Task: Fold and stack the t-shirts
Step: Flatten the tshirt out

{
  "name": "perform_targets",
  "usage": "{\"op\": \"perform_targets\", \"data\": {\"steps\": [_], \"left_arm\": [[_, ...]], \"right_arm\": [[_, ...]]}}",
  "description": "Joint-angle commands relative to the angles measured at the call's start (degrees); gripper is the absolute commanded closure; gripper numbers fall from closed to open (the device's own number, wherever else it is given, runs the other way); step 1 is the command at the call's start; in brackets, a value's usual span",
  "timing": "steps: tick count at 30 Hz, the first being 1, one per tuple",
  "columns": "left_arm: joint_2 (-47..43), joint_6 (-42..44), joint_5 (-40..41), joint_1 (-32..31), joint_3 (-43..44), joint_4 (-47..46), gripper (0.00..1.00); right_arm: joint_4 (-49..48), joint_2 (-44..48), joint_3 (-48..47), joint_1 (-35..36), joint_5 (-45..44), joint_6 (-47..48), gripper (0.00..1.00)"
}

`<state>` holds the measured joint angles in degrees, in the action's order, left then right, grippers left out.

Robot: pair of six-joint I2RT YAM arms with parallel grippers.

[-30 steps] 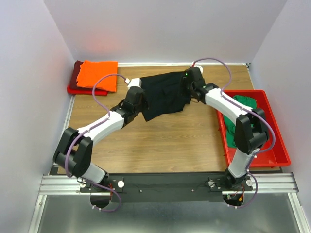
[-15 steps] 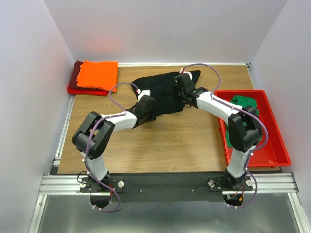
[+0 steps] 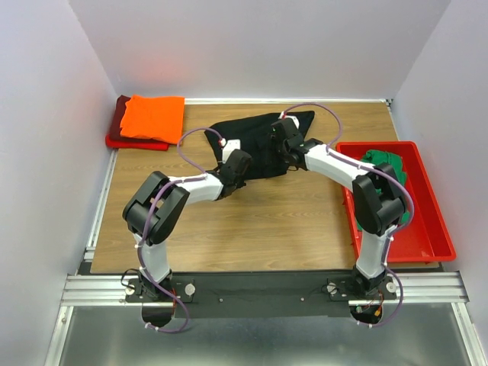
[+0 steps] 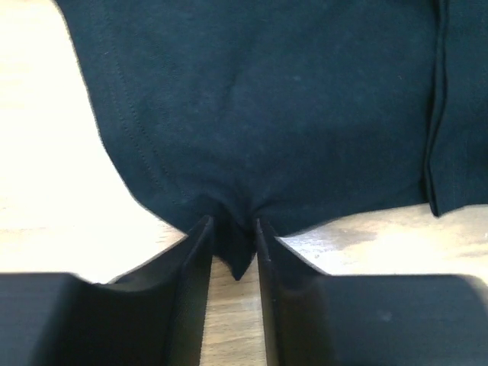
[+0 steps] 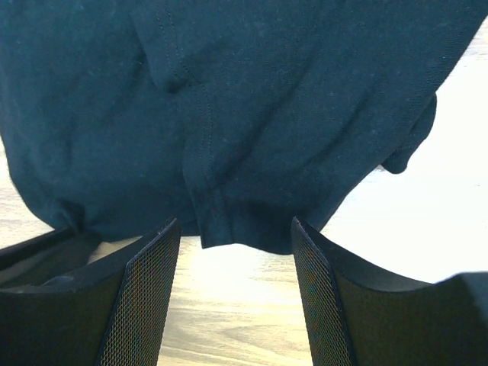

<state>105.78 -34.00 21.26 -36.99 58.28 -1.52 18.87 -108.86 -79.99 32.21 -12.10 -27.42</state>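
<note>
The black t-shirt (image 3: 263,145) lies rumpled on the far middle of the desk (image 3: 267,221). The left pincer (image 4: 232,223) pinches only a small nub of its hem, which might slip free under a pull. The right pincer (image 5: 235,229) stands spread at the shirt's edge and grips nothing, so a fold could skew. There are five shirts: this black one, one orange t-shirt (image 3: 154,117) atop one dark red and one bright red t-shirt (image 3: 118,126), and one green t-shirt (image 3: 385,164) in the single red bin (image 3: 435,229).

A plain black t-shirt (image 3: 257,137) is lying on a table (image 3: 267,221) of pale brown wood grain. At the far left corner a bright orange t-shirt (image 3: 155,117) is covering a dark red t-shirt (image 3: 117,130). By the right edge, a green t-shirt (image 3: 383,160) is sitting in a red bin (image 3: 427,229).
</note>
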Motion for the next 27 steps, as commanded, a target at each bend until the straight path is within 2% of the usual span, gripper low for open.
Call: {"op": "perform_targets", "data": {"steps": [1,5,19,27], "left_arm": [[1.54,-2.03,3.96,-0.36,-0.98,5.03,0.81],[-2.15,-2.56,5.29,-0.36,-2.56,5.39,1.00],[-7.95,-2.04,4.50,-0.19,-4.14,5.56,1.00],[-10.50,-2.12,3.27,1.04,-5.28,5.30,1.00]], "right_arm": [[-1.29,-2.49,-1.66,0.31,1.29,0.52,0.33],[-1.29,-4.43,-2.80,1.63,0.94,1.40,0.33],[-1.21,-9.62,-4.39,8.48,-3.46,0.79,0.35],[-1.12,-9.27,0.00,9.10,-10.91,-1.85,0.48]]}}
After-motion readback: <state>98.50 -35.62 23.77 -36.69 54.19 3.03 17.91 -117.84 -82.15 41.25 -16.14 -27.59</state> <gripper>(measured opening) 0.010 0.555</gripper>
